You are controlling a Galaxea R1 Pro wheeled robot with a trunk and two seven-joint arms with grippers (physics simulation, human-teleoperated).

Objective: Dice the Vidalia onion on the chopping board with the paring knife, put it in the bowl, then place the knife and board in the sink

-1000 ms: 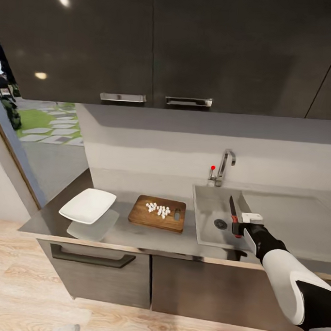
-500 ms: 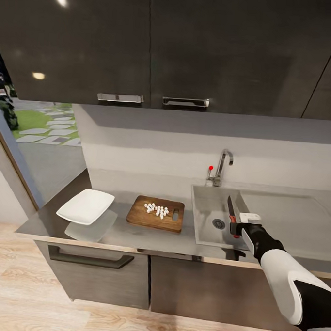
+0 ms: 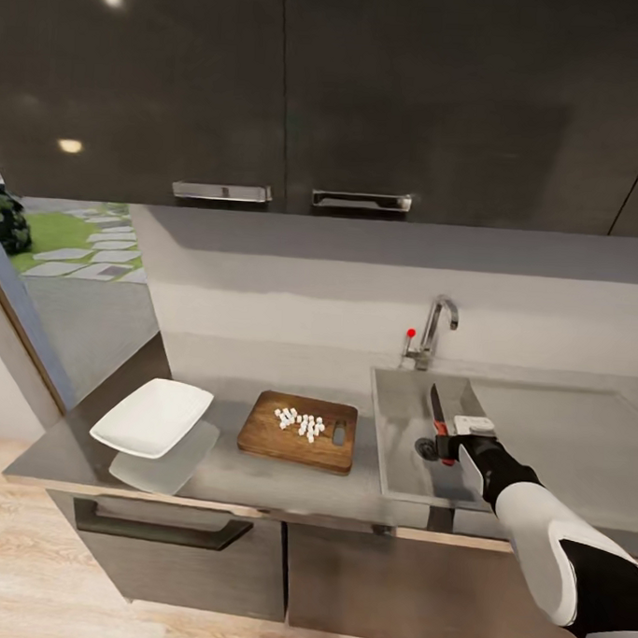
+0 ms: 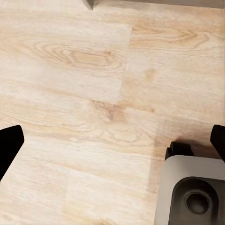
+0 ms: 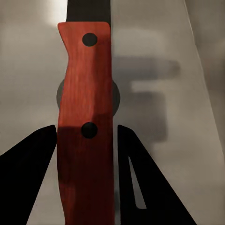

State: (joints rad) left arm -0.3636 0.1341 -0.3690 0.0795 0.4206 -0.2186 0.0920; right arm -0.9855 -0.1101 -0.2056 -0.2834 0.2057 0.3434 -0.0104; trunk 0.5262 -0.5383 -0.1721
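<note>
Since a second ago we have carried the small paring knife with the red handle and dark pointed blade point(image 3: 437, 415) deeper over the rectangular stainless-steel sink point(image 3: 398, 454); it now hangs above the round drain point(image 3: 425, 447), blade pointing toward the back wall. Our right gripper point(image 3: 449, 445) is clamped on the red handle point(image 5: 86, 126), a dark finger point(image 5: 28, 178) pressed against each side. The dark brown wooden chopping board point(image 3: 299, 432) lies on the glossy dark grey countertop point(image 3: 245, 474) just beside the sink, with the tiny white cubes of diced onion point(image 3: 300, 423) scattered near its handle hole. The white shallow square bowl point(image 3: 152, 416) sits well apart, toward our left. Our left gripper point(image 4: 112, 143) hangs spread wide, holding nothing, over the pale wood floor point(image 4: 93, 93).
</note>
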